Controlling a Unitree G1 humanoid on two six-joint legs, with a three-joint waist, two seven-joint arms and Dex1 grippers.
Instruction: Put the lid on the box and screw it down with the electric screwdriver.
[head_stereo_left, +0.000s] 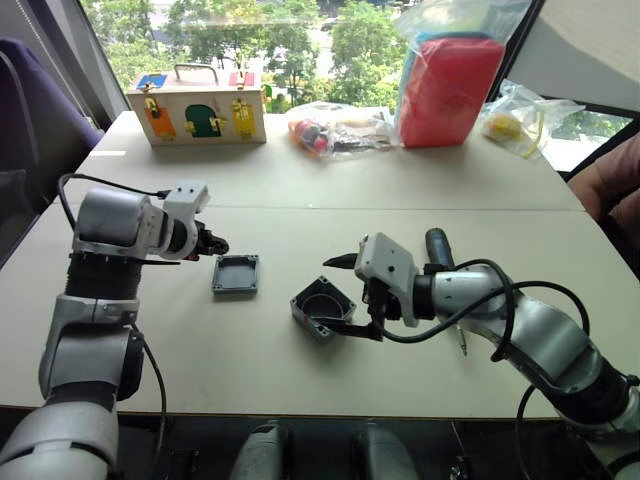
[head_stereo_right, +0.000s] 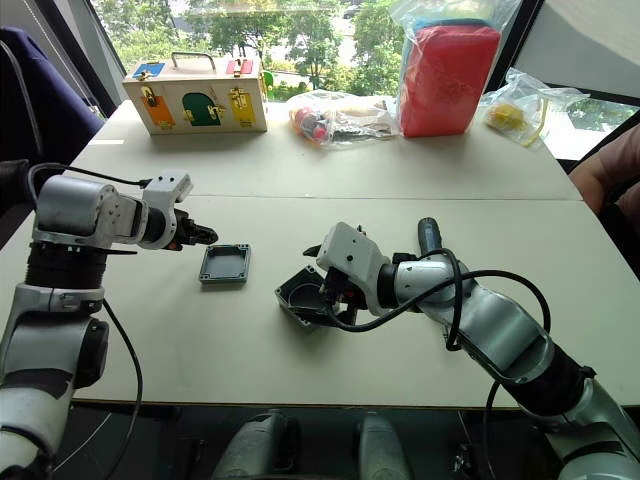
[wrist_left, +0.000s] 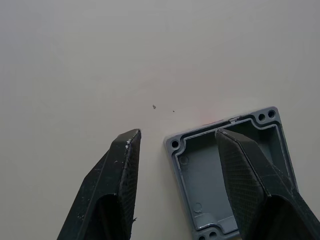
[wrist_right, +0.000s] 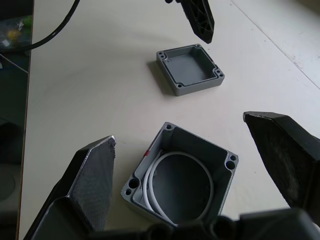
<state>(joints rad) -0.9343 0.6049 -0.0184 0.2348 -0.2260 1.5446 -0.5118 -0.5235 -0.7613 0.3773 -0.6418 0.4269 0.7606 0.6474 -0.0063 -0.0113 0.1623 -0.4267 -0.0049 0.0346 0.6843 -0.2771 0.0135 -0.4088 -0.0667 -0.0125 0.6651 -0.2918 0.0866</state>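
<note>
The lid (head_stereo_left: 235, 274) lies hollow side up on the table, left of centre. My left gripper (head_stereo_left: 213, 246) hovers open at its left edge, with one finger (wrist_left: 250, 175) over the lid (wrist_left: 200, 175) and the other beside it. The box (head_stereo_left: 322, 307) sits open side up, turned cornerwise, with a white ring inside and a red mark on one wall. My right gripper (wrist_right: 178, 130) is open wide around the box (wrist_right: 180, 180), its fingers apart from the walls. The electric screwdriver (head_stereo_left: 438, 248) lies on the table behind my right forearm, partly hidden.
A wooden box with coloured doors (head_stereo_left: 197, 105) stands at the back left. Plastic bags of small parts (head_stereo_left: 335, 130), a red pack in a bag (head_stereo_left: 445, 85) and a bag with something yellow (head_stereo_left: 515, 125) line the back. A person's arm (head_stereo_left: 605, 185) is at the right edge.
</note>
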